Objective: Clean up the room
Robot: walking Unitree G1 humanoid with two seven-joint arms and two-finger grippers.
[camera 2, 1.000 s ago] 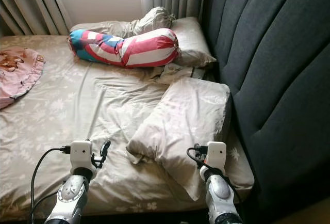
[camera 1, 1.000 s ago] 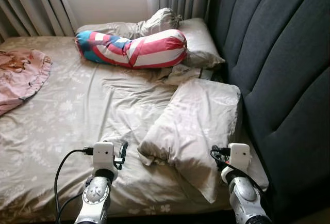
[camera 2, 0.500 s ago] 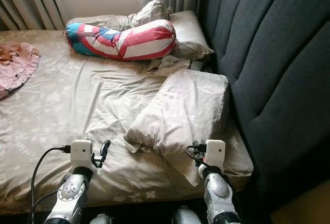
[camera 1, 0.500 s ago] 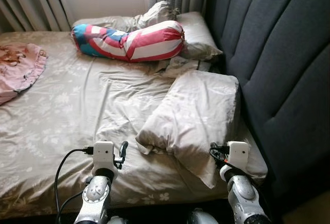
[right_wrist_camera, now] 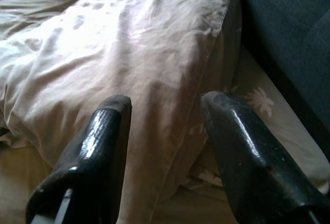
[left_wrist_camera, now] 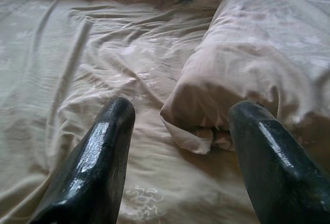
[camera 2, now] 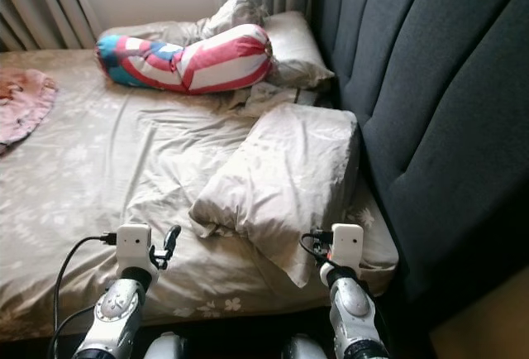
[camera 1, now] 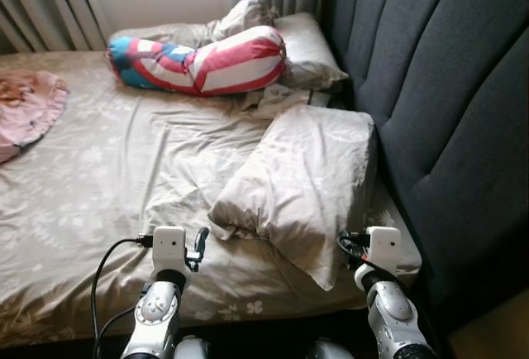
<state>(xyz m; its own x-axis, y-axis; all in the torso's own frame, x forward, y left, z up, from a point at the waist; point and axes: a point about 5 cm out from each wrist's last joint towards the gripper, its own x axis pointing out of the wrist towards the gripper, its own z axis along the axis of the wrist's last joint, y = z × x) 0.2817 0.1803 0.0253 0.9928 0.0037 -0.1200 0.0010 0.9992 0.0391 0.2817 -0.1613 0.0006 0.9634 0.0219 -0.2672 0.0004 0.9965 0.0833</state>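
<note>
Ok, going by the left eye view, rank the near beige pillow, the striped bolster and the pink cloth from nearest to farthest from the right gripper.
1. Near beige pillow: directly ahead of the right gripper, beside the headboard.
2. Striped bolster: far end of the bed, ahead and left.
3. Pink cloth: far left edge.

My count: three beige pillows, nearest (camera 1: 302,181) at 1 o'clock, two (camera 1: 306,49) (camera 1: 178,38) at 12; one striped bolster (camera 1: 202,63); one pink cloth (camera 1: 29,111) at 10 o'clock; two grippers (left_wrist_camera: 178,131) (right_wrist_camera: 165,126).
</note>
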